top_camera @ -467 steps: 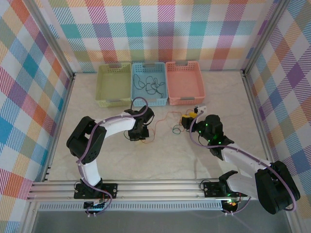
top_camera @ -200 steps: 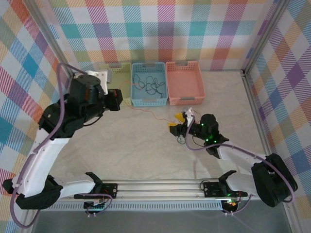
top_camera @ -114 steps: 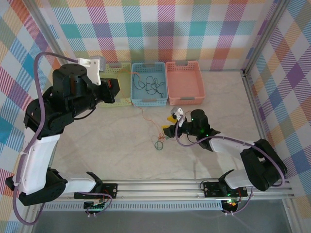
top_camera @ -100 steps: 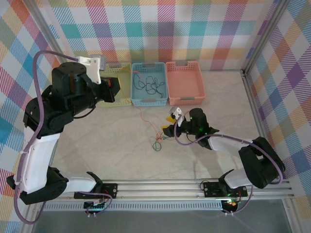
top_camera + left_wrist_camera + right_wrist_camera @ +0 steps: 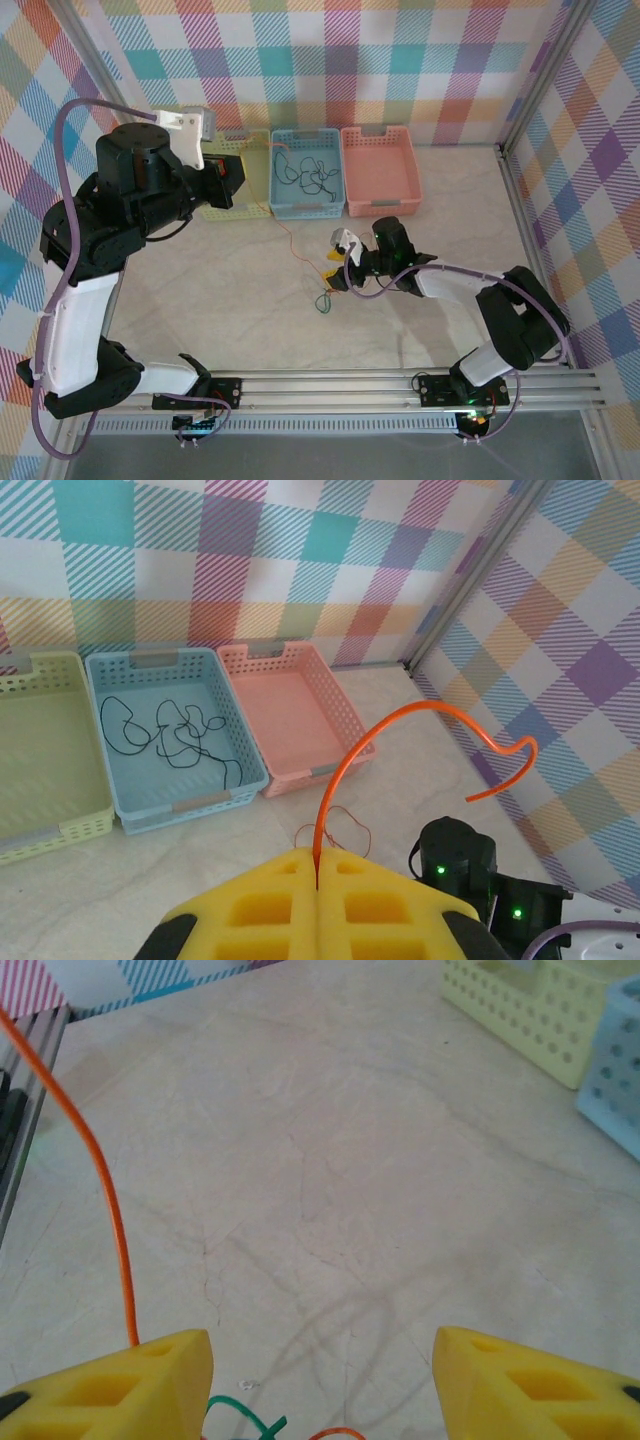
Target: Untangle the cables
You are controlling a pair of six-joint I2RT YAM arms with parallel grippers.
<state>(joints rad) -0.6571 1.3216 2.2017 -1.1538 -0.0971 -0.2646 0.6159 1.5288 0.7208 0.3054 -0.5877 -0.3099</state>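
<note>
- Top external: left gripper (image 5: 230,180) holds the orange cable (image 5: 285,235) high above the table (image 5: 200,300), seemingly to pull it clear of the green cable (image 5: 323,300) beside the right gripper (image 5: 338,262).
- Left wrist: its fingers (image 5: 260,900) clenched on that cable.
- Right wrist: jaws apart, grasping nothing.

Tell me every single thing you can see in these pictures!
yellow-green basket: one, pale yellow-green, leftmost of the back row.
blue basket: one, light blue, middle of the row.
pink basket: one, pink, right of the row.
black cable: one, black, lying in the blue basket.
orange cable: one, orange, pinched in the left tool, running down toward the right tool.
green cable: one, dark green, on the table by the right tool.
table: one, pale marbled.
left tool: one, yellow, raised, shut.
right tool: one, yellow, low, open.
</note>
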